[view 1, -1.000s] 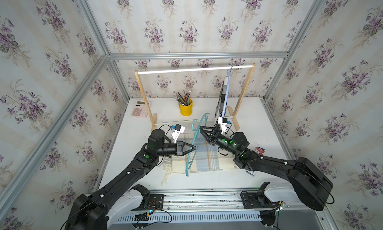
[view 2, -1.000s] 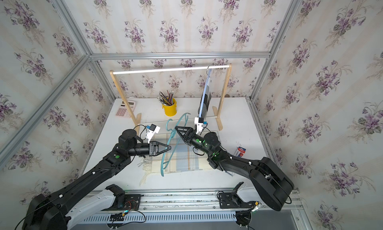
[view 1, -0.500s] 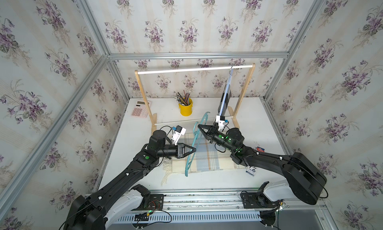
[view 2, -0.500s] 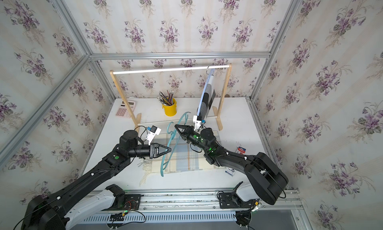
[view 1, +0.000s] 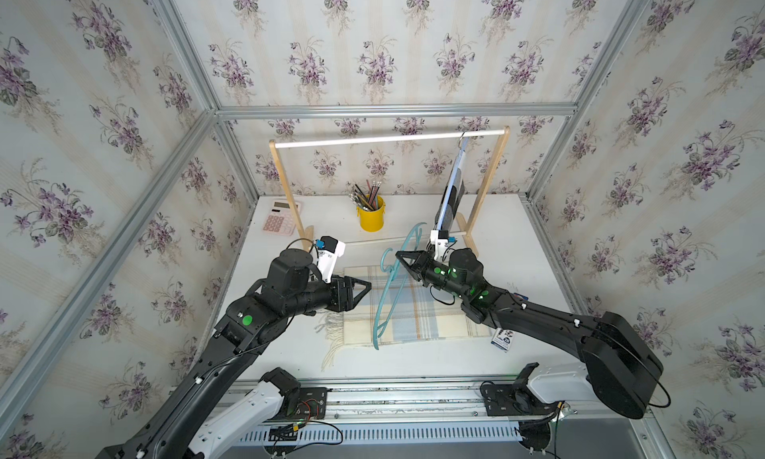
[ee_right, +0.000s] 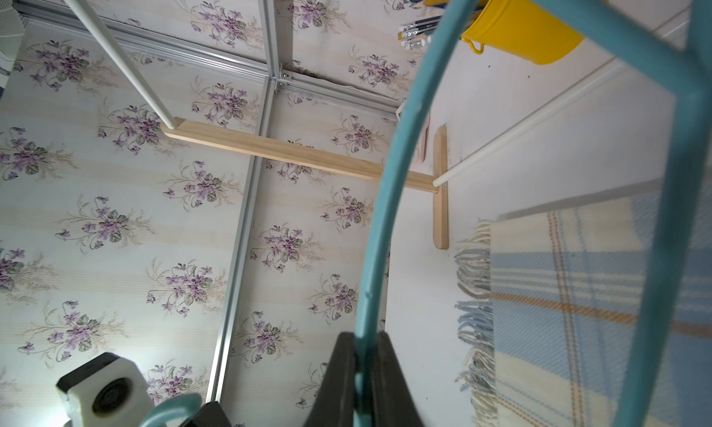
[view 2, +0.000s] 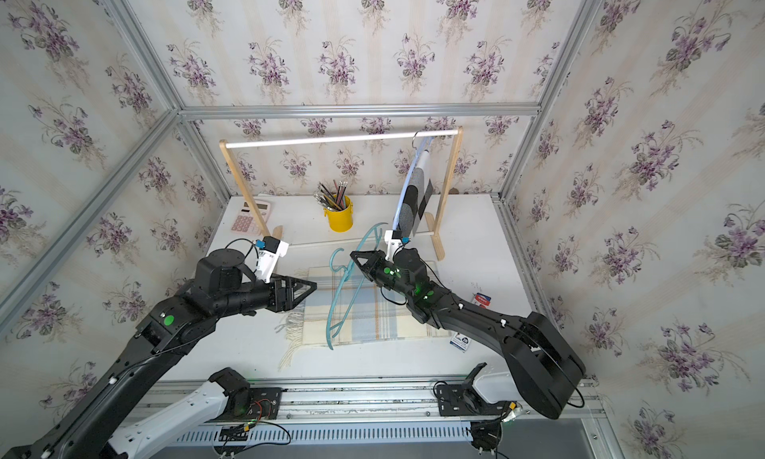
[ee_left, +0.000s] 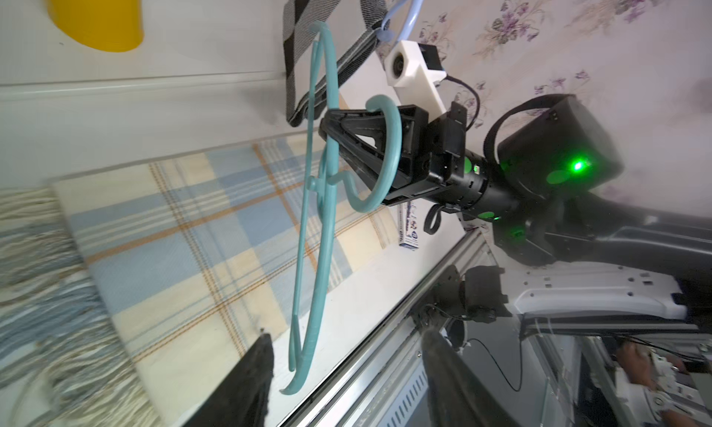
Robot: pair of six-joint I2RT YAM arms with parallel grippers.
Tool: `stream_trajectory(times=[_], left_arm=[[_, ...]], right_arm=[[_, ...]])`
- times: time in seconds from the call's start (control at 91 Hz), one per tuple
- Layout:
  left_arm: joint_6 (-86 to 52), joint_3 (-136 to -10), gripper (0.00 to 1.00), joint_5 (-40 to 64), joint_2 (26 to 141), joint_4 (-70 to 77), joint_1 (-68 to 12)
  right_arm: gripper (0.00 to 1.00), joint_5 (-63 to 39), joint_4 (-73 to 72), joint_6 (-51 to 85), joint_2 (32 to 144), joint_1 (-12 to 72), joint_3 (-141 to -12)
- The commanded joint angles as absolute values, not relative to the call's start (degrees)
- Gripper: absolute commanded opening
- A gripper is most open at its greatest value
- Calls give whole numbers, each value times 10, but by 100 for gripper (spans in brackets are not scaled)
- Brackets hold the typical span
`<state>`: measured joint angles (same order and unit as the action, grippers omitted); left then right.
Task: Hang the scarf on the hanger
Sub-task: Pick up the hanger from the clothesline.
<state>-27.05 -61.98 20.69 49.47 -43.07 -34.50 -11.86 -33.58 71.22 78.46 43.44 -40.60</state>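
The plaid cream-and-blue scarf lies flat on the white table in both top views. A teal hanger stands slanted above it, hook end up. My right gripper is shut on the hanger near its hook. My left gripper hovers just left of the hanger, open, with nothing between its fingers. In the left wrist view the scarf lies beneath the hanger's lower end.
A wooden rack with a white rod stands at the back. Another hanger with a grey-and-black cloth hangs at its right end. A yellow pencil cup, a pink calculator and a small card lie around.
My right gripper closed on the hanger near the hook. My left gripper then opened, let the hanger go and drew back slightly left. The hanger now hangs from the right gripper alone.
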Motion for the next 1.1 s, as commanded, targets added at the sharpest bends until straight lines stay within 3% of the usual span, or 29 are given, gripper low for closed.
stream_trajectory(times=[0.0, 0.319, 0.56, 0.824, 0.967, 1.088], left_arm=[[-232, -659, 62, 97, 527, -536, -369], [-204, -746, 60, 37, 644, -531, -438], [-198, -789, 49, -4, 709, -536, -442], [-199, -791, 45, -19, 741, -527, -442], [-201, -793, 33, -2, 756, -504, -442], [-206, -800, 11, -1, 765, -496, -442]], right_arm=[[0, -120, -298, 694, 793, 437, -419], [0, -132, -287, 692, 821, 444, -437], [0, -141, -290, 693, 829, 445, -439], [0, -149, -298, 695, 830, 447, -436], [0, -150, -298, 695, 830, 449, -436], [0, -153, -294, 693, 829, 449, -436]])
